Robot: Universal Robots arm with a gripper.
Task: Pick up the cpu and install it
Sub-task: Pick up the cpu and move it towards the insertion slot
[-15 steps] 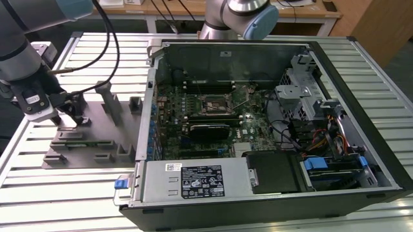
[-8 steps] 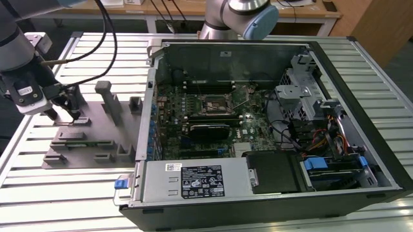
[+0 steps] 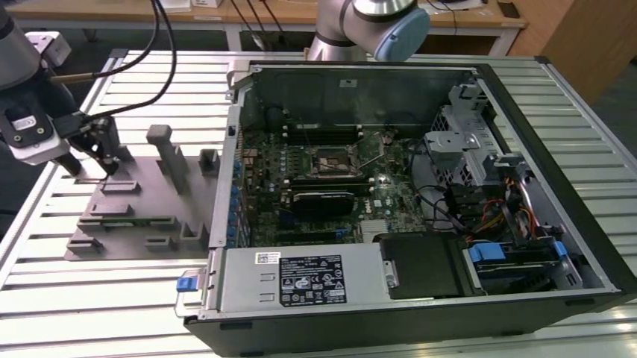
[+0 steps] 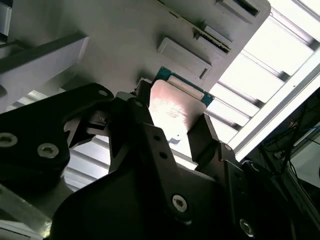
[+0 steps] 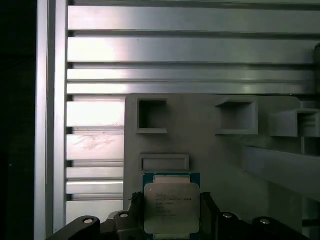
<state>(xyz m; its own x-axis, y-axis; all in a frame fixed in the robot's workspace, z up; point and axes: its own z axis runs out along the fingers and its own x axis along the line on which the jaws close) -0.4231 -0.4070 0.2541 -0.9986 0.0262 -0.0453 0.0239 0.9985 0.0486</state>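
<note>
The cpu (image 5: 171, 204) is a small square chip with a silver-grey top and a green edge. It sits between my gripper's (image 5: 171, 222) two dark fingers, which press on its opposite sides, just over the grey fixture plate (image 5: 210, 150). The second wrist view shows the cpu (image 4: 175, 107) from below, with a finger (image 4: 205, 135) against each side. In the exterior view my gripper (image 3: 89, 168) hangs at the far left over the fixture plate (image 3: 139, 216). The black motherboard socket (image 3: 329, 160) lies inside the open computer case (image 3: 572, 186), well to the exterior view's right of the gripper.
Grey fixture blocks (image 3: 167, 153) stand upright on the plate close to the gripper. The slatted aluminium table (image 3: 89, 298) carries everything. Another robot arm's base (image 3: 374, 26) stands behind the case. Cables (image 3: 149, 67) run from the gripper across the back left.
</note>
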